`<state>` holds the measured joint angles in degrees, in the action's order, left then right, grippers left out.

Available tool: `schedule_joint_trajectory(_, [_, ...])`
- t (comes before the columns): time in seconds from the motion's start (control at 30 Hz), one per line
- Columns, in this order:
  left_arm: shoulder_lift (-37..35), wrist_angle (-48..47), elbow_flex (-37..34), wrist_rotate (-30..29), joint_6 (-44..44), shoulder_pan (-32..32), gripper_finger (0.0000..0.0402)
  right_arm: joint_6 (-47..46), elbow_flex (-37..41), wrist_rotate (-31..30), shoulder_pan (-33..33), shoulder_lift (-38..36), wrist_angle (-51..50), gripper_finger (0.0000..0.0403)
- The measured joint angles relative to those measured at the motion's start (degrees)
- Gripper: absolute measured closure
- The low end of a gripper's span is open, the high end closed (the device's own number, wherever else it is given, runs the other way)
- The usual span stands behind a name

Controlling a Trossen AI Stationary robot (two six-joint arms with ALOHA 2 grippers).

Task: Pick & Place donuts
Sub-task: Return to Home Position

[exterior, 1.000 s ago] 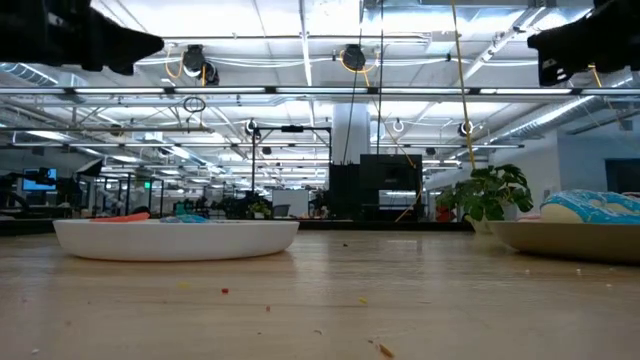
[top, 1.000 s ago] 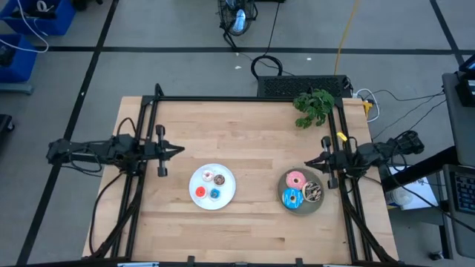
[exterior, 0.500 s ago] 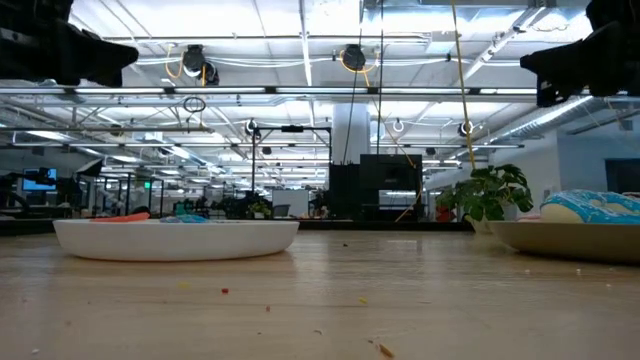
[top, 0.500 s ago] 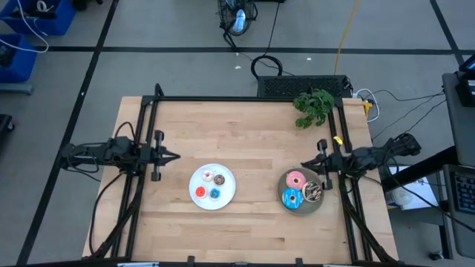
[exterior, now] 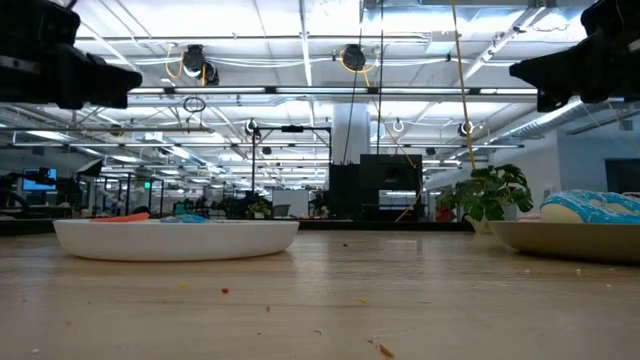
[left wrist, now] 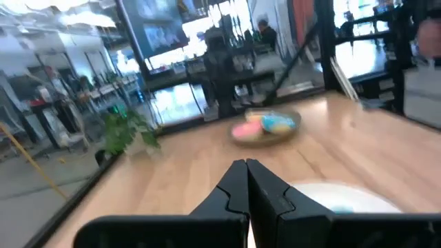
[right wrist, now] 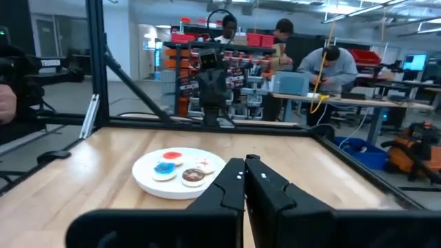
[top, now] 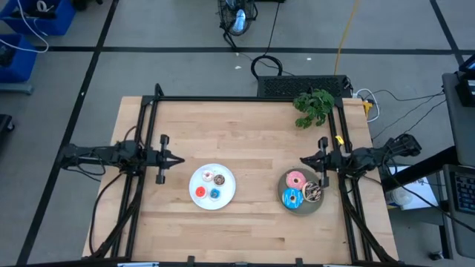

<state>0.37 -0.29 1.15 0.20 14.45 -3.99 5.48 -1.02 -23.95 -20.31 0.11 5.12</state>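
Toy ring donuts (top: 295,180) lie sorted by size on the round white plate (top: 227,194) and round grey plate (top: 318,206). The job looks done, so the left gripper (top: 177,159) and right gripper (top: 304,160) hover empty, fingers pressed together.

Open tabletop (top: 260,185) lies between white plate (top: 229,187) and grey plate (top: 310,208).

A grey floor (top: 185,74) with dark tape lines (top: 148,50) surrounds the wooden table (top: 245,126).
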Motion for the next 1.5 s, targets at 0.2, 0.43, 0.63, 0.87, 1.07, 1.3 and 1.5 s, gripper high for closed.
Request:
schedule_joint_trajectory(0.2, [1.14, 1.46, -0.51, 1.63, -1.03, 0.48, 0.04, -2.73, 0.02, 2.95, 2.42, 0.45, -0.66, 0.0403])
schedule_joint_trajectory(0.43, [1.62, 1.32, -0.51, 2.53, -1.9, 0.55, 0.04, -3.07, 0.07, 5.88, 4.36, 0.54, -1.31, 0.0403])
schedule_joint_trajectory(0.63, [1.87, 1.35, -0.51, 2.06, -5.47, 0.52, 0.0382, -1.49, 0.11, 6.06, 4.63, 0.58, -0.07, 0.0403])
schedule_joint_trajectory(0.87, [1.87, 1.98, -0.57, 1.34, -12.5, 0.52, 0.0366, -1.36, 0.13, 6.06, 4.63, 0.58, 0.27, 0.0403])
schedule_joint_trajectory(1.07, [1.87, 2.07, -0.57, 1.28, -11.64, 0.52, 0.0365, -1.36, 0.15, 6.07, 4.63, 0.58, 0.37, 0.0403])
schedule_joint_trajectory(1.3, [1.87, 2.12, -0.57, 1.27, -11.8, 0.52, 0.0364, -1.36, 0.15, 6.08, 4.63, 0.58, 0.53, 0.0403])
schedule_joint_trajectory(1.5, [1.87, 2.14, -0.57, 1.28, -11.77, 0.52, 0.0364, -1.36, 0.15, 6.08, 4.63, 0.58, 0.57, 0.0403])
